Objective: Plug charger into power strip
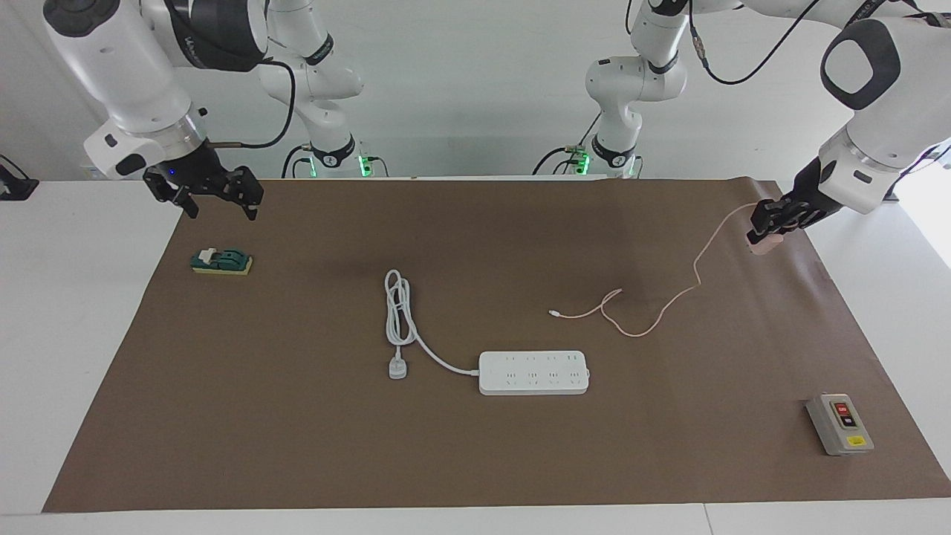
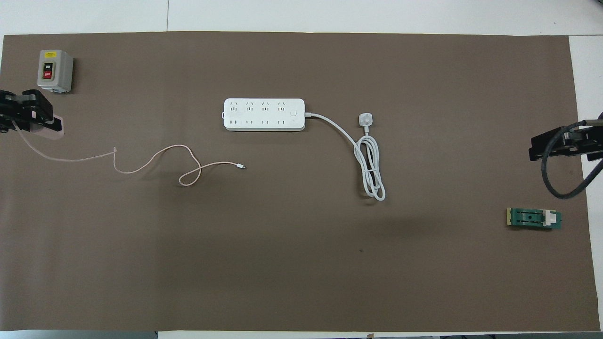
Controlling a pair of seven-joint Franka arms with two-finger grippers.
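Left gripper (image 1: 765, 227) clamped on the charger (image 1: 763, 244), well apart from the power strip (image 1: 533, 372) toward the left arm's end; carry it over the strip, prongs down, cable (image 1: 654, 305) trailing free; right gripper (image 1: 215, 199) waits open.

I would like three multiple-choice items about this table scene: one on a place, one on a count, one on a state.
1. Where does the grey switch box lie?
A. toward the left arm's end
B. toward the right arm's end
C. on the power strip

2. How many rows of outlets has the power strip?
A. one
B. two
C. three

3. What does the left end effector hold?
A. the white plug
B. nothing
C. the charger

Key: 1 A, it sits at the brown mat's corner on that arm's end; 2 B, two rows show; 3 C, it is shut on the pink cube.
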